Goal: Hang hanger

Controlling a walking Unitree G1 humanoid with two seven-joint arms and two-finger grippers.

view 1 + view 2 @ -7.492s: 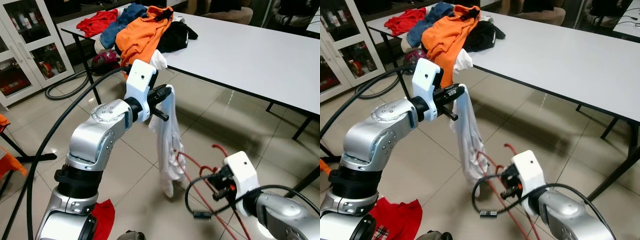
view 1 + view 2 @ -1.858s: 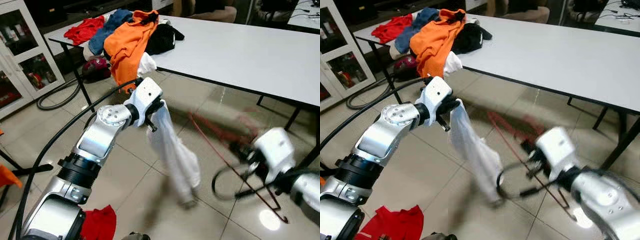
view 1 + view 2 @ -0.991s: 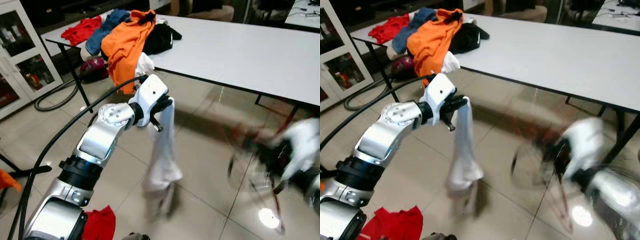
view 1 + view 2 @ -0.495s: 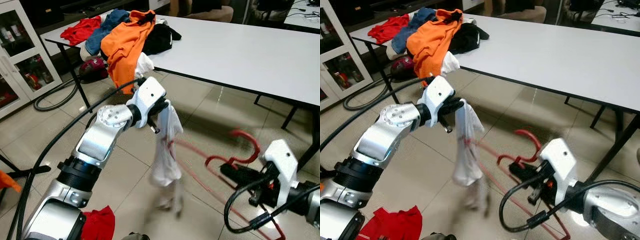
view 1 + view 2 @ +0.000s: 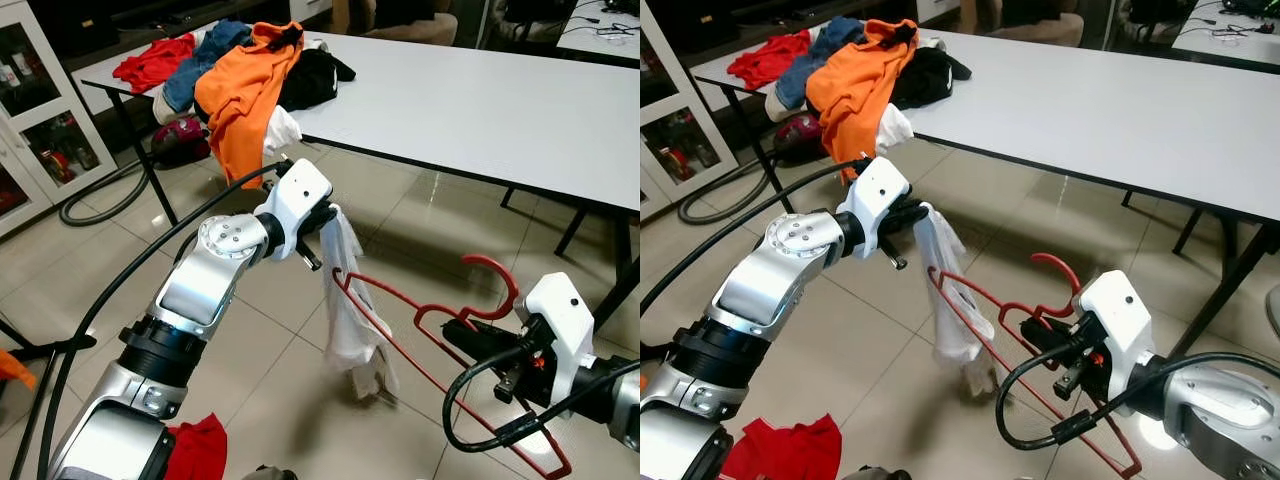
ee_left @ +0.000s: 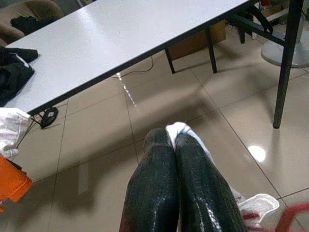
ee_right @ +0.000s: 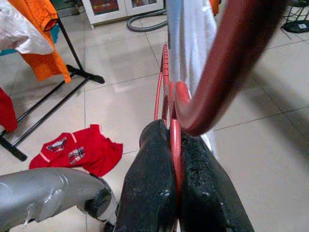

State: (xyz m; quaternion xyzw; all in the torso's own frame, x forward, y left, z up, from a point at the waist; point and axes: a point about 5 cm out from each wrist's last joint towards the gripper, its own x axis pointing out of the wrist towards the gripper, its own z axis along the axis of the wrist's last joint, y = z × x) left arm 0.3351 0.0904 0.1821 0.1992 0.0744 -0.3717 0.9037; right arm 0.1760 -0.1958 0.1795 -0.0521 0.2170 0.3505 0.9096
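Observation:
My left gripper [image 5: 328,212] is raised over the floor in front of the table, shut on the top of a white garment [image 5: 350,320] that hangs down from it. The left wrist view has its black fingers [image 6: 159,164] pressed together with white cloth [image 6: 177,129] pinched at the tips. My right gripper [image 5: 452,336] is low on the right, shut on a red wire hanger [image 5: 490,260] just below its hook. The hanger's far shoulder reaches left to the garment and touches or enters it. In the right wrist view the red hanger [image 7: 227,58] runs between closed fingers [image 7: 149,164], with the garment [image 7: 193,38] beyond.
A long white table [image 5: 500,100] stands behind, with a pile of clothes at its left end topped by an orange shirt [image 5: 245,80]. A black table leg [image 5: 625,270] is at the right. A red garment [image 5: 200,445] lies on the tiled floor. A glass cabinet [image 5: 40,120] stands at the far left.
The right arm swung out to the right with the hanger, then came back; the hanger's end now meets the white garment. The garment swung and hangs a little farther right.

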